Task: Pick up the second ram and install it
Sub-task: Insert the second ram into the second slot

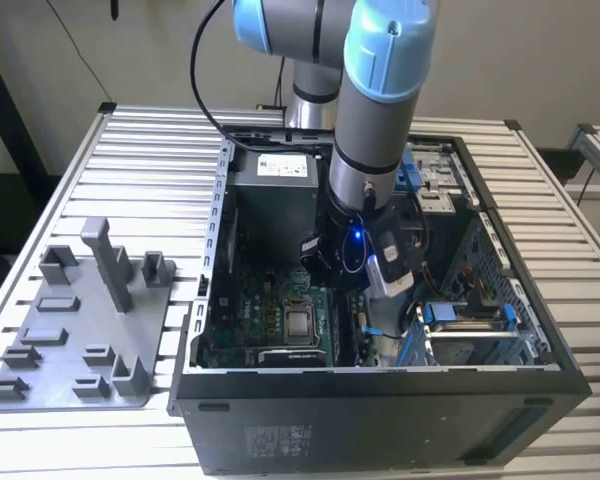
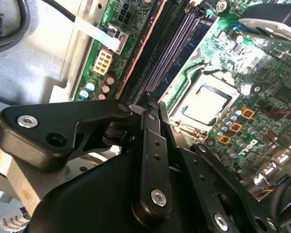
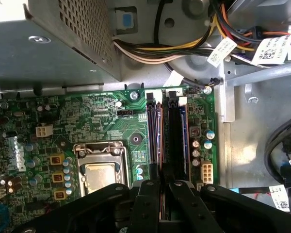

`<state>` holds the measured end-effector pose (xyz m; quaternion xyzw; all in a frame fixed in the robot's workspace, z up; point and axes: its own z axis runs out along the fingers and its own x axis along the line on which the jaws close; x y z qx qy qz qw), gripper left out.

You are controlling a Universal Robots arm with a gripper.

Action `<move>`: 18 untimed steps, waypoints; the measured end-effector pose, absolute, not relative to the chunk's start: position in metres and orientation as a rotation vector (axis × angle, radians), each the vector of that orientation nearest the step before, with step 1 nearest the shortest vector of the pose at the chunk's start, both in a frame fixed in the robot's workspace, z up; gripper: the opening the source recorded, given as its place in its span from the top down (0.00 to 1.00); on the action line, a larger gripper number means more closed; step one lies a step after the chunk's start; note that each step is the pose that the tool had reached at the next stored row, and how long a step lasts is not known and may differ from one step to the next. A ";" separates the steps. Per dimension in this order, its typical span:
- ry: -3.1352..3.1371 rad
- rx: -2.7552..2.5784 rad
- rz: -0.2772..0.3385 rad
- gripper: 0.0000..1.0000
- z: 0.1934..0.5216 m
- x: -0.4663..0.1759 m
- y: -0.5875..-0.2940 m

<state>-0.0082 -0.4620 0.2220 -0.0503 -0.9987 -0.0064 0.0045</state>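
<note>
My gripper (image 3: 164, 183) is low inside the open computer case (image 1: 380, 400), over the memory slots (image 3: 177, 136) at the edge of the green motherboard (image 3: 87, 111). Its black fingers (image 2: 153, 145) stand close together at the tips, gripper (image 2: 148, 101). The second ram (image 3: 159, 141) shows edge-on as a thin dark strip with a brownish edge, standing along one slot and running in between the fingertips. In the second wrist view the same ram edge (image 2: 136, 63) leads straight to the fingertips. How deep it sits in the slot is hidden by the fingers.
The processor socket (image 3: 99, 174) lies beside the slots. The metal power supply box (image 3: 48, 43) and a bundle of cables (image 3: 184, 46) sit close behind them. Blue drive brackets (image 1: 465, 315) are at the exterior view's right. A grey tray with upright posts (image 1: 80, 350) lies outside the case.
</note>
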 end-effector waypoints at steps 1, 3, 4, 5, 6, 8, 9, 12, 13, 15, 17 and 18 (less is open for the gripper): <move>-3.128 -0.157 -0.020 0.86 0.222 -0.008 -0.462; -3.128 -0.158 -0.020 0.86 0.221 -0.008 -0.462; -3.128 -0.158 -0.020 0.86 0.221 -0.008 -0.462; -3.128 -0.158 -0.020 0.86 0.221 -0.008 -0.462; -3.128 -0.158 -0.021 0.86 0.221 -0.008 -0.462; -3.128 -0.157 -0.021 0.86 0.221 -0.008 -0.462; -3.128 -0.157 -0.021 0.86 0.221 -0.008 -0.461; -3.128 -0.156 -0.021 0.86 0.221 -0.008 -0.461; -3.128 -0.155 -0.021 0.86 0.221 -0.008 -0.461; -3.128 -0.154 -0.021 0.86 0.221 -0.008 -0.461; -3.128 -0.150 -0.020 0.86 0.221 -0.008 -0.461; -3.129 -0.145 -0.020 0.86 0.221 -0.008 -0.461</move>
